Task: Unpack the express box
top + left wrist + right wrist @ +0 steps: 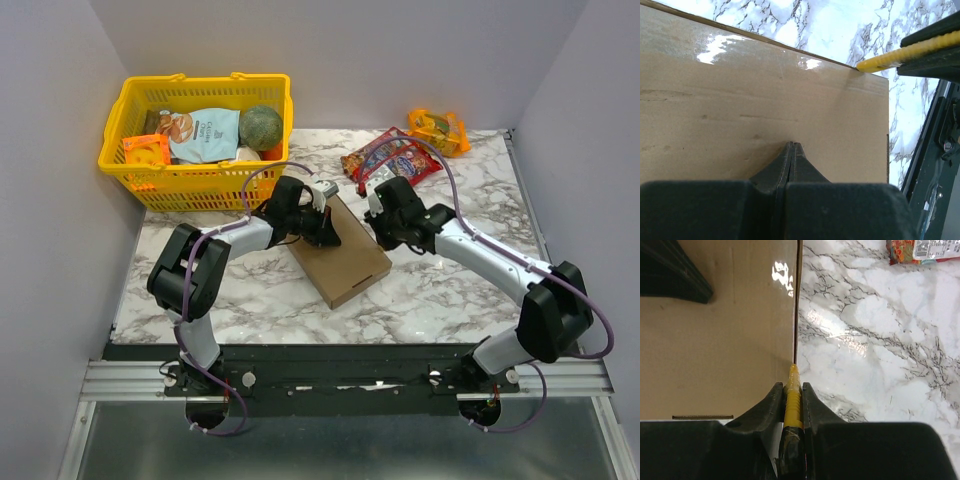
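The express box (340,258) is a flat brown cardboard mailer lying closed at the table's middle. My left gripper (326,232) is shut with nothing in it. Its tips (792,145) rest over the middle of the box lid (765,95). My right gripper (376,226) is shut on a yellow cutter (793,390) with a black handle. The cutter's tip touches the seam along the box's right edge (796,315). The cutter also shows in the left wrist view (890,56) at the box corner. The box contents are hidden.
A yellow plastic basket (120,160) with snack bags and a green melon (261,126) stands at the back left. A red snack bag (392,155) and an orange pack (440,130) lie at the back right. Marble tabletop (880,340) lies right of the box.
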`<action>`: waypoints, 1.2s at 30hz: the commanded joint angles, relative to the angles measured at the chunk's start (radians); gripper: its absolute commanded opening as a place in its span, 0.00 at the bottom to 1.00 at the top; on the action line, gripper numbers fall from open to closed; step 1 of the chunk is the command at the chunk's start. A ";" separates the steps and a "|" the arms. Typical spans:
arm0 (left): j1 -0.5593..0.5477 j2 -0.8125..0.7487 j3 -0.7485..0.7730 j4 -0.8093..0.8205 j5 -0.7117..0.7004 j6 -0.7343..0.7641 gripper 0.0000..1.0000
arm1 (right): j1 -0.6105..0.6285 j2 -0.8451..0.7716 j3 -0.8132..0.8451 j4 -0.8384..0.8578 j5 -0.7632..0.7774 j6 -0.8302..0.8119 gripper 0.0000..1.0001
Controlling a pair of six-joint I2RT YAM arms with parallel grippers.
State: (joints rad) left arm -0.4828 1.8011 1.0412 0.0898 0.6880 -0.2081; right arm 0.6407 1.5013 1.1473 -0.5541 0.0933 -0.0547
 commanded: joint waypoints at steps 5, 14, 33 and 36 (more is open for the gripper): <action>0.001 0.047 0.000 -0.018 -0.119 0.029 0.00 | 0.025 -0.055 -0.046 -0.154 -0.081 0.029 0.00; 0.001 0.055 0.005 -0.015 -0.120 0.027 0.00 | 0.025 -0.111 -0.097 -0.225 -0.087 0.050 0.00; 0.000 0.063 0.025 -0.024 -0.119 0.038 0.00 | 0.025 -0.104 0.055 -0.248 -0.063 0.052 0.00; 0.000 0.069 0.040 -0.025 -0.119 0.033 0.00 | 0.025 -0.122 0.075 -0.299 -0.079 0.052 0.00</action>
State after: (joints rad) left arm -0.4904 1.8191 1.0607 0.0986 0.6811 -0.2100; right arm 0.6533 1.3991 1.1736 -0.7570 0.0555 -0.0189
